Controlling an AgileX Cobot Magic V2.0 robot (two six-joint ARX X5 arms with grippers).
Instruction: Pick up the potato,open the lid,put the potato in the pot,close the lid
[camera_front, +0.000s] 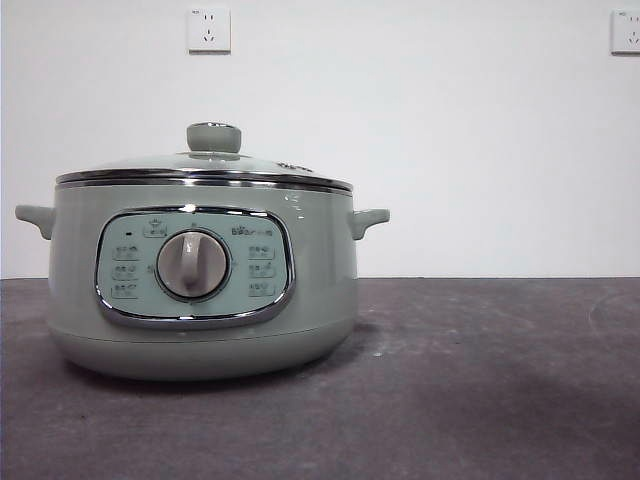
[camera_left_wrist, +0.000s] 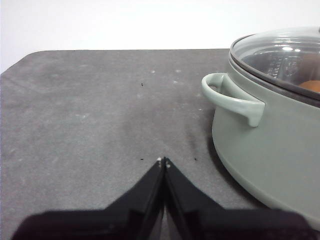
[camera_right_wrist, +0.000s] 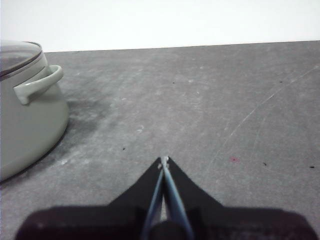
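Note:
The pale green pot (camera_front: 200, 285) stands on the left half of the table, its dial panel facing the front view. The glass lid (camera_front: 205, 165) with its green knob sits closed on it. In the left wrist view an orange-brown patch of the potato (camera_left_wrist: 311, 85) shows through the lid (camera_left_wrist: 280, 50), inside the pot (camera_left_wrist: 270, 145). My left gripper (camera_left_wrist: 163, 161) is shut and empty, low over the table beside the pot's handle. My right gripper (camera_right_wrist: 163, 160) is shut and empty over the table on the pot's (camera_right_wrist: 25, 125) other side. Neither arm shows in the front view.
The dark grey table (camera_front: 480, 380) stretches to the right of the pot. A white wall with two sockets (camera_front: 208, 29) is behind. The pot's side handles (camera_left_wrist: 232, 97) (camera_right_wrist: 37, 85) stick out toward each gripper.

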